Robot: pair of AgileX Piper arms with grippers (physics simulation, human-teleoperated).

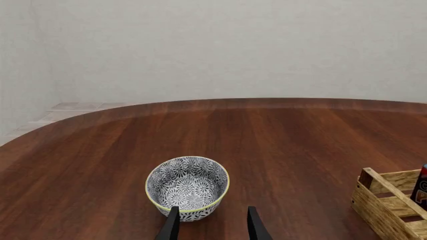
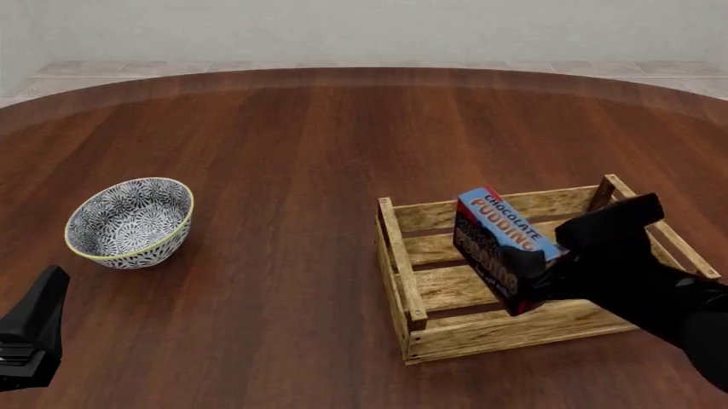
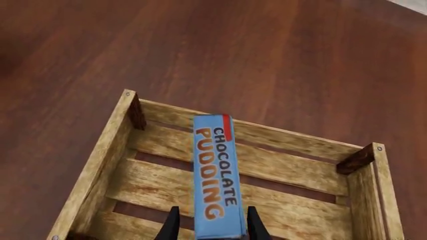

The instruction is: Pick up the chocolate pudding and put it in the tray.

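We see the right gripper [image 2: 534, 264] open around the chocolate pudding [image 2: 500, 247], one black finger on each side of the carton's near end. In the right wrist view the two fingers [image 3: 173, 225] stand spread beside the carton's long sides, and its blue top with the lettering runs straight away from the camera. The carton is on edge and tilted, inside the outline of the tray [image 2: 401, 247], over its slatted floor. We cannot tell whether its lower edge touches the slats or is just above them. It sits toward the middle of the crate, clear of the side walls and corner posts.

The tray rests on the round wooden table [image 2: 330, 145], right of the table's middle and toward the near edge, its long walls running roughly left to right.

We find the patterned bowl [image 2: 129, 221] tipped to one side on the left part of the table, well apart from the tray. The left gripper [image 1: 212, 225] hangs near the table's near left edge, just short of the bowl, with its fingers spread and nothing between them. In the left wrist view a corner of the tray shows beyond the bowl, off to one side.
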